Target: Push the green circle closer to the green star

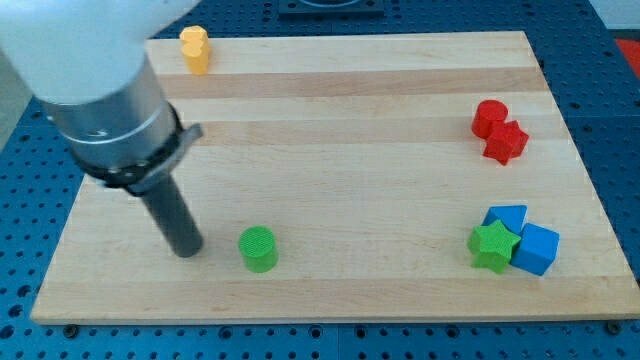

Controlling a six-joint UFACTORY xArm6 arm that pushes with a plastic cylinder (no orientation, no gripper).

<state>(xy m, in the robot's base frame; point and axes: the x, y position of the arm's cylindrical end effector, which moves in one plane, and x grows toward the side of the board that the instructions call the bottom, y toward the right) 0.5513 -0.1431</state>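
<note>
We carry no pincer: the arm ends in a plain dark rod, so nothing is held. My tip (187, 251) rests on the wooden desk (330, 110) near the view's bottom left, just left of the green circle (259, 248), with a narrow gap between them. The green star (494, 246) sits well apart, at the view's bottom right, touching two blue blocks (536, 249), one behind it and one to its right. A red cylinder (490, 117) and red star (506, 142) touch at right. A yellow block (195, 48) stands at the top left edge.
</note>
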